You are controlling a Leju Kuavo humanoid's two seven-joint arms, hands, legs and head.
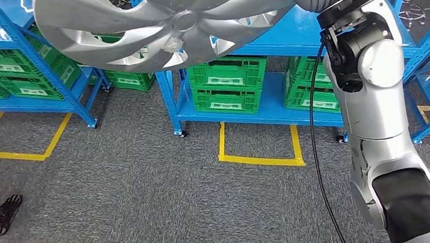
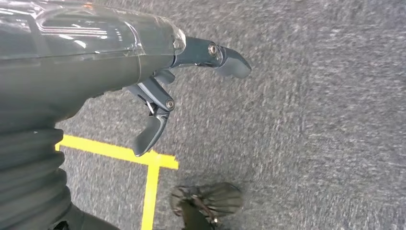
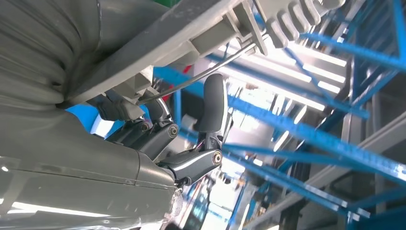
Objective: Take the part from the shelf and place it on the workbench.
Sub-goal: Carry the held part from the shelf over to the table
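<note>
Right hand's fingers [image 3: 213,108] apparently curl under the silver wheel cover [image 1: 160,28], gripping its rim.

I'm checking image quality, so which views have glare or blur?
Head view: mostly sharp, sheen on the silver wheel cover. Left wrist view: carpet smeared by motion blur. Right wrist view: blown-out backlight behind the blue shelf frames, background soft.

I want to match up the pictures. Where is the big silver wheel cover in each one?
Head view: the silver wheel cover fills the top, held up at the end of the right arm.
Right wrist view: its pale ribbed back runs across the top, with the right hand gripping its edge.
Left wrist view: not there; the empty left hand hangs over grey carpet.
Shared landmark: the blue shelf, also seen as blue beams.
</note>
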